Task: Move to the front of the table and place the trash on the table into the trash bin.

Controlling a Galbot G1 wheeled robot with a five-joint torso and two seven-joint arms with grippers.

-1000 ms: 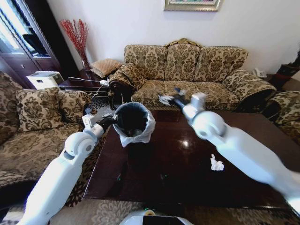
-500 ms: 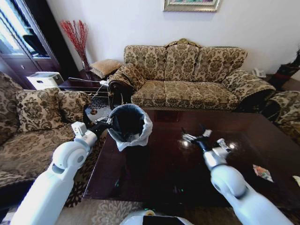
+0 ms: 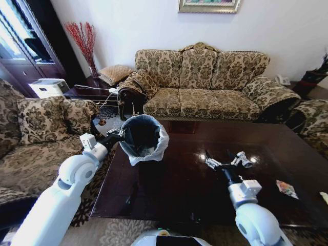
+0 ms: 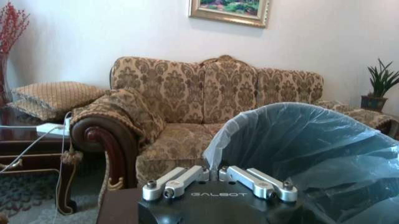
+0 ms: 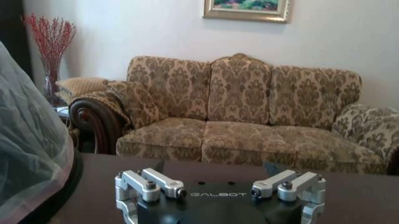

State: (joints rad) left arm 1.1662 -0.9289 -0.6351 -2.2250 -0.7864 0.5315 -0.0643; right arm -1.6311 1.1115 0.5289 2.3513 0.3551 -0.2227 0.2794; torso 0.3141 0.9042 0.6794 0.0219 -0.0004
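Observation:
The trash bin, black with a white bag over its rim, is held at the table's far left corner. My left gripper is shut on its rim; the left wrist view shows the bag right behind the closed fingers. My right gripper hovers open and holding nothing over the table's right middle, a good way from the bin. A colourful wrapper lies on the table near its right end. In the right wrist view the bag shows at the side.
A patterned sofa stands behind the table, and an armchair is on the left. A side table with cables sits in the back left corner. A white scrap lies at the table's far right edge.
My right arm has swung back from up near the bin and dropped low over the table's right middle, its gripper open. The left arm and bin have barely shifted.

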